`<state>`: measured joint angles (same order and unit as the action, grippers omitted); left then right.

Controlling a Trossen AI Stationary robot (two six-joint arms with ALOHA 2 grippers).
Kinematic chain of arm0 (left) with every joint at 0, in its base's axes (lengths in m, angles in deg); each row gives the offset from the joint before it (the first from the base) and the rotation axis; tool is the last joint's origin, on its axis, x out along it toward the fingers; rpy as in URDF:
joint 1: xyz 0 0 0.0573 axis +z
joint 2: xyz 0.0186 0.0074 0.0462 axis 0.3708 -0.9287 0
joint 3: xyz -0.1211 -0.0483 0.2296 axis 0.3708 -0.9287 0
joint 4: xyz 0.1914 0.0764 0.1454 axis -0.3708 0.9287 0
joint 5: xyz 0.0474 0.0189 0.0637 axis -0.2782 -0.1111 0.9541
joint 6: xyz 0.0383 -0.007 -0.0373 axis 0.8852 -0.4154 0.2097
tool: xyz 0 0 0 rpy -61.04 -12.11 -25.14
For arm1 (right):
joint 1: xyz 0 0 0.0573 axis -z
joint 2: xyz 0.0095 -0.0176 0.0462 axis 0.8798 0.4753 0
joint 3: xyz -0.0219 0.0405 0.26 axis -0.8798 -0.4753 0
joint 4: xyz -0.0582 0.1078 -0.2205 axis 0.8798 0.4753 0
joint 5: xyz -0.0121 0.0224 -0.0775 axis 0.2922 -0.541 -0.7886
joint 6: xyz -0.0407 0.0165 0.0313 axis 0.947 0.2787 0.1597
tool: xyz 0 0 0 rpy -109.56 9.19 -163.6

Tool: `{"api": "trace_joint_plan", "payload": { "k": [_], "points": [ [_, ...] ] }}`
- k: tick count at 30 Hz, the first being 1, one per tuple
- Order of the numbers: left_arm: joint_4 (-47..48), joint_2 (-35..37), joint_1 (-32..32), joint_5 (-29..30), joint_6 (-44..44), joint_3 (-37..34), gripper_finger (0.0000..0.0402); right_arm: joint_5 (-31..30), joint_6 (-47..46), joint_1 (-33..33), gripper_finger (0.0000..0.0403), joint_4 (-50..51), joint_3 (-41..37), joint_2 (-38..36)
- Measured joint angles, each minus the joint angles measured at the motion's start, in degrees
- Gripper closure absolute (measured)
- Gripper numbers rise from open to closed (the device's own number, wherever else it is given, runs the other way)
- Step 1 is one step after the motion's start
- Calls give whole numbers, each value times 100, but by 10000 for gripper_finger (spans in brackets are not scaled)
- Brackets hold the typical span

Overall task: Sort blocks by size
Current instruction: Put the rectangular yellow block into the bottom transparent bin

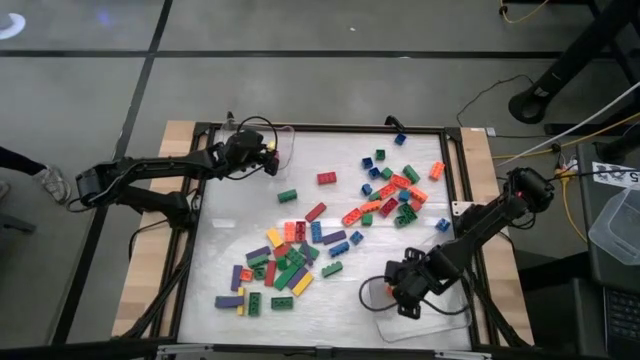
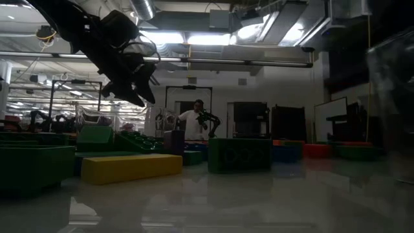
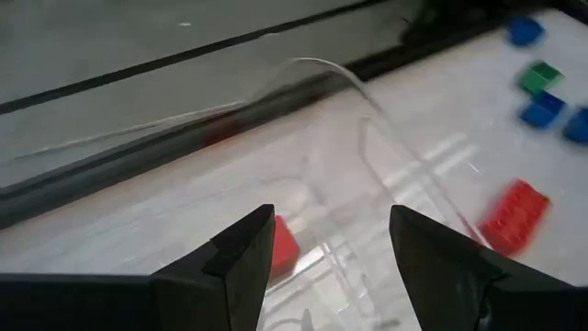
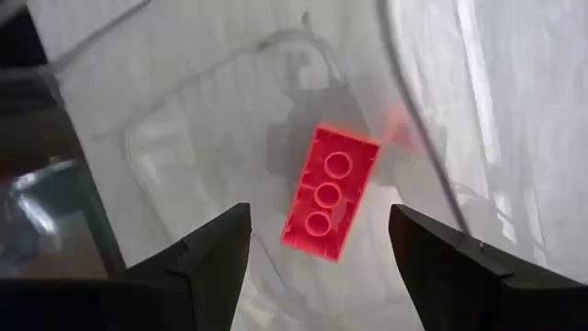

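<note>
Right gripper, fingers wide and empty, above a long red block lying flat, studs down, in a clear tray; the wrist view alone shows its diagonal axis. Left gripper, fingers wide, over another tray.

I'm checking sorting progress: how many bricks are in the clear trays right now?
2. One long red studded plastic brick lies in the clear plastic tray under the open right gripper. One small red brick sits in the left gripper's clear tray. Others may be hidden.
</note>
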<state>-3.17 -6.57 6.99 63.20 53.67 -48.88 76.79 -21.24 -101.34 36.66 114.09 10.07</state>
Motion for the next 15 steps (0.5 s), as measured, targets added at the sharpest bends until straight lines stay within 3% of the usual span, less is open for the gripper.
{"api": "trace_joint_plan", "payload": {
  "k": [9, 15],
  "points": [
    [-86, 801, -692, -1502, 509, 257, 197, 219, 240, -5, 144, -58, 43, -164],
    [603, 1386, -1623, -1743, 882, 267, 197, 42, 474, -1, 144, 52, 486, -343]
  ]
}}
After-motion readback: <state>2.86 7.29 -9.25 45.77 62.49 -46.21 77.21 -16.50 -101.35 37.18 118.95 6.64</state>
